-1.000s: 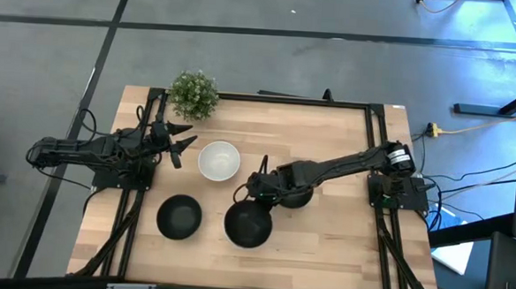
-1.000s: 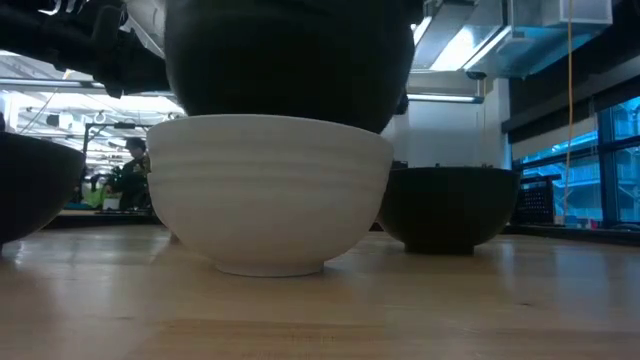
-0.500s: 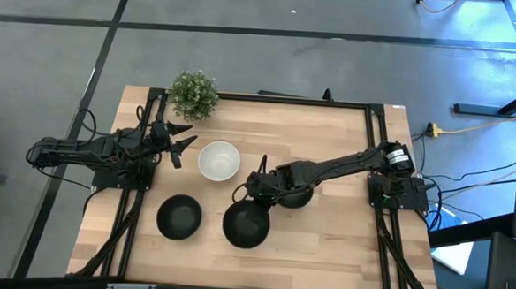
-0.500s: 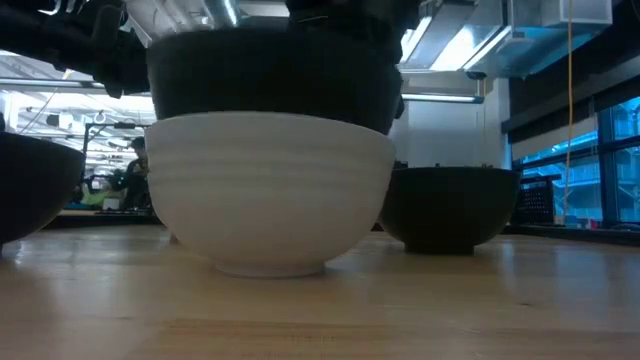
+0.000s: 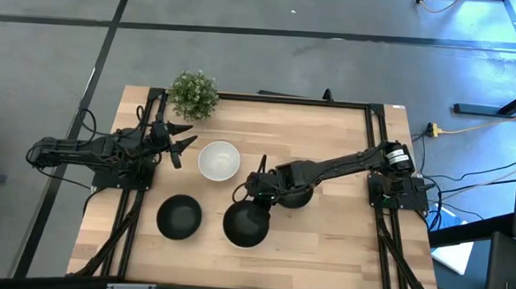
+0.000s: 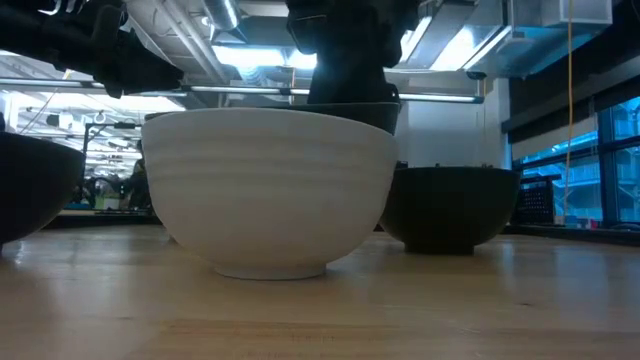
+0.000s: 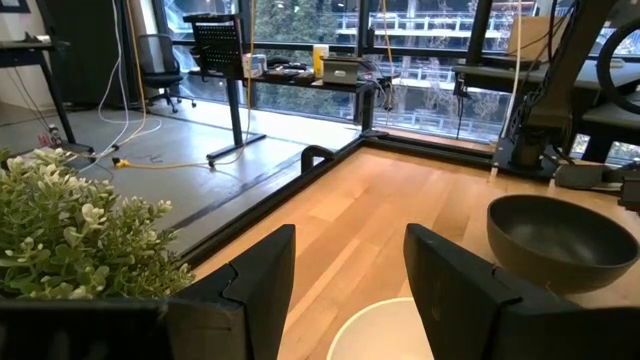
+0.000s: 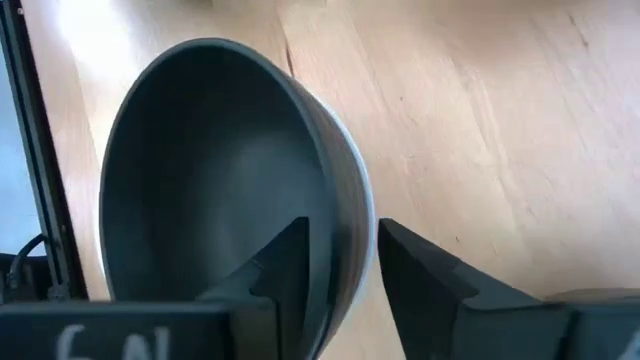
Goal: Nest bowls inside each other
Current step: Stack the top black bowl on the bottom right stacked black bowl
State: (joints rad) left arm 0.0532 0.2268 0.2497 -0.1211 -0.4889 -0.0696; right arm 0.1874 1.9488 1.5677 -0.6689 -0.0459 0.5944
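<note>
My right gripper [image 5: 254,194] is part open at a black bowl [image 5: 246,225] near the table's near edge. In the low view this black bowl [image 6: 378,108] is down inside a white bowl [image 6: 270,190], with only a strip of its rim showing above the white rim. A second white bowl [image 5: 219,160] stands on its base at the centre left. Two more black bowls [image 5: 179,216] [image 5: 298,198] stand on the table, the second partly under the right arm. My left gripper [image 5: 184,141] is open, left of the white bowl [image 7: 385,330]. My right gripper has let go of the black bowl's rim [image 8: 340,250] on the far side, one finger [image 8: 285,265] inside the bowl and the other [image 8: 425,285] outside. The fingers come from above, slanting down. The bowl is low inside the white bowl; whether it rests there I cannot tell.
A small green potted plant [image 5: 193,93] stands at the far left corner, close to my left gripper. Black frame rails [image 5: 287,100] run along the table's far and side edges. Bare wood [image 5: 341,246] lies near the right near corner.
My right gripper has opened and let the black bowl down into the white bowl. In the low view the bowl hung well above the white rim a second ago and is now almost wholly sunk behind it. The left arm has kept still.
</note>
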